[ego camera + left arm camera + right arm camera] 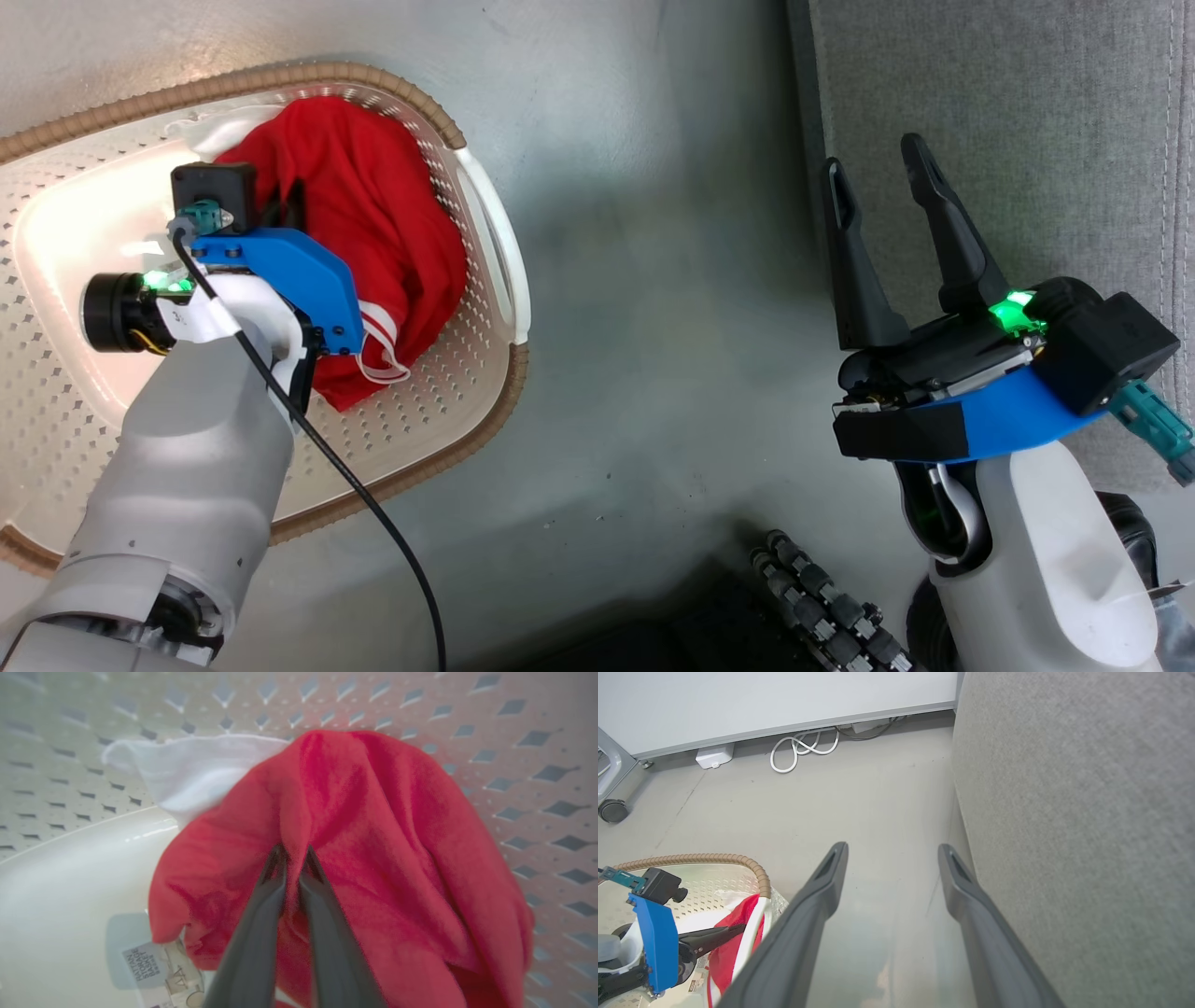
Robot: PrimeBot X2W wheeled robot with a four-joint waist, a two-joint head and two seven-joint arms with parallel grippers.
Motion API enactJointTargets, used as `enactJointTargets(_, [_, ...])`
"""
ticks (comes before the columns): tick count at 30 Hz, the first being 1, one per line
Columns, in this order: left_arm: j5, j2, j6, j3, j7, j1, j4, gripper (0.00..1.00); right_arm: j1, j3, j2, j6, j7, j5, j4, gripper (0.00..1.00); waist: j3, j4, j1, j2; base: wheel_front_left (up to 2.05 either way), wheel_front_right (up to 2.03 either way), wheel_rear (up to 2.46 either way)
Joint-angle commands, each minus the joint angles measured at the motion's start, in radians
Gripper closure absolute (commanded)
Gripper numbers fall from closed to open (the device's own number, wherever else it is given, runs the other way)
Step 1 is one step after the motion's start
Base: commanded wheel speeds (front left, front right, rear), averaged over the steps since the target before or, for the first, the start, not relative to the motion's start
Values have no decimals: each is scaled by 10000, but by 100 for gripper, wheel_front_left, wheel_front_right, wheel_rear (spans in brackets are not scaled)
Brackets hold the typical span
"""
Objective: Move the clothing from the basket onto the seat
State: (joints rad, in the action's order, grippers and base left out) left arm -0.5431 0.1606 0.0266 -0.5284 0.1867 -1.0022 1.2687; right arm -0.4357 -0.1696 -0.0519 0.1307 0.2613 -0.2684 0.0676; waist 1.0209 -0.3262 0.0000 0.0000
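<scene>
Smooth grey-green floor [653, 280], faintly glossy, a few dark specks. The basket [495, 243] sits on it at the robot's left, and the seat [1027, 112] stands at the right, a bare strip of floor between them. The seat's light-grey woven fabric shows a stitched seam near its far edge.

The clothing [373, 215] is inside the basket, bunched against the wall nearest the seat, with a white panel [196, 770] poking out at one end and white stripe trim at the other. The bare basket bottom beside it carries a sticker [145, 961].

The left gripper [294, 851] is down in the basket, its jaws nearly together and pinching a raised fold of the red cloth between the tips.

The right gripper [875, 157] hangs over the floor just at the seat's edge, its jaws spread wide with nothing between them.

In the right wrist view a white board [784, 700] with a grey frame edge spans the top, raised off the floor; looped white cable [803, 749] and a small white box [714, 757] lie at its foot, and a caster wheel [612, 811] shows at the far left.
</scene>
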Motion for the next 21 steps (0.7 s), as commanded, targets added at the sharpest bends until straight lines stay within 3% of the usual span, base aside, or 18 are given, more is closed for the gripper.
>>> enactJointTargets(1, [3,90,9,-20,8,-117,29,100,17,-12,26,1,51,-70,-20,0,-4,-6,0,0,0,0,0])
enactJointTargets(21, [-233,509,432,-89,372,-79,150,100,-446,-219,26,1,47,-207,-52,0,-380,-164,0,0,0,0,0])
